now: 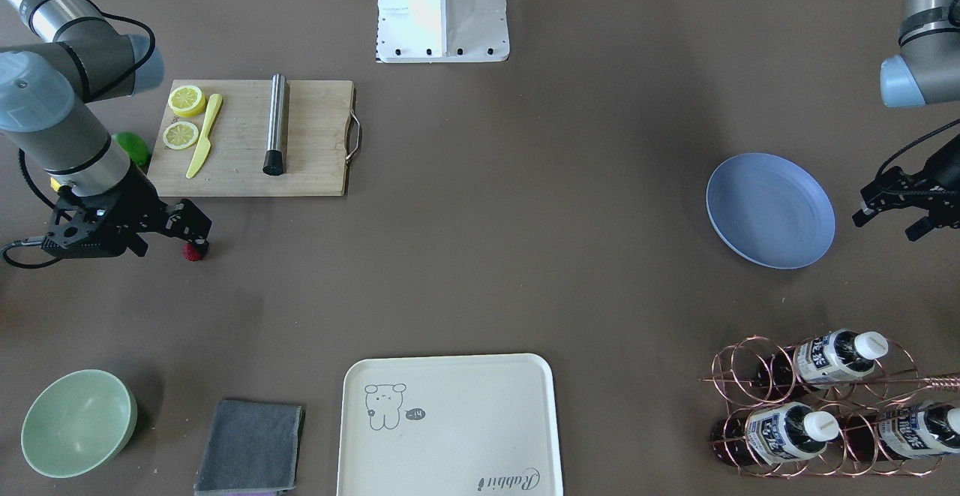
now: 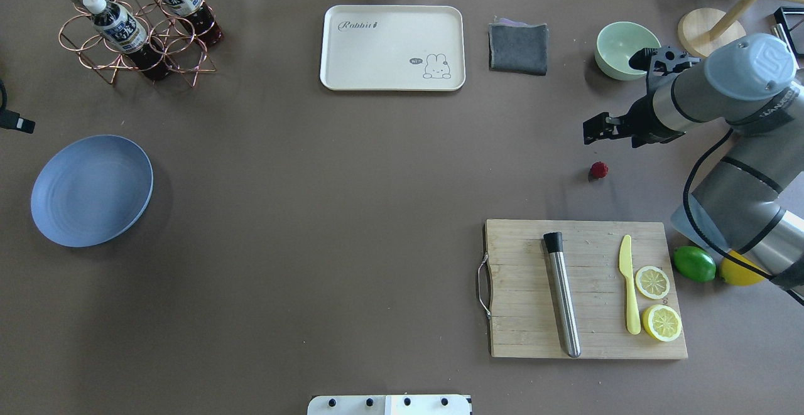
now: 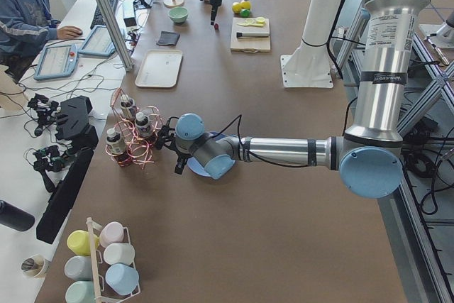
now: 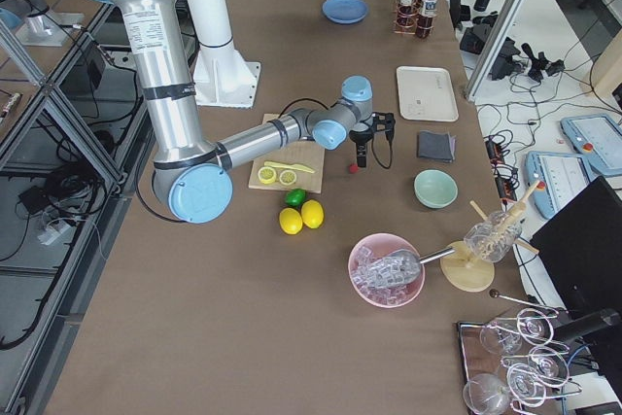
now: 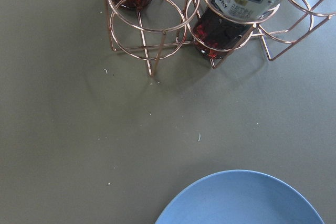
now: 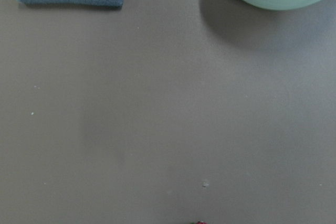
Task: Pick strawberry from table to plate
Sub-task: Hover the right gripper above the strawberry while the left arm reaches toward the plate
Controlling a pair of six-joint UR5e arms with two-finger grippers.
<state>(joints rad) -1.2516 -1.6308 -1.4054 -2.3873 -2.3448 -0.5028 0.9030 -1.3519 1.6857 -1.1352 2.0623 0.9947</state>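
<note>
There's your tiny, dark red, bumpy strawberry [image 1: 193, 251], sitting on the wide, matte grey-brown table [image 1: 525, 256] out toward its right end. It lies near the operators'-side edge of the pale wooden cutting board [image 2: 524, 302] with the metal handle. That puts it between the board and the pale green bowl [image 2: 619, 57], which stands close to the operators' edge.

The right gripper [image 1: 171, 244] hangs just over the berry, fingers pointing down, jaws spread and released, gripping nothing. Seen from across the table it overlaps the berry's top, and you can't tell whether they touch. In the right wrist view the berry only peeks in at the bottom edge.

Now look to the table's left end: the round, shallow, light blue plate [image 1: 770, 211] lies flat there, well apart from the strawberry. The left gripper [image 1: 889, 224] sits near the plate without touching it, on the plate's side toward the table's left edge. Its jaws are parted too.
</note>
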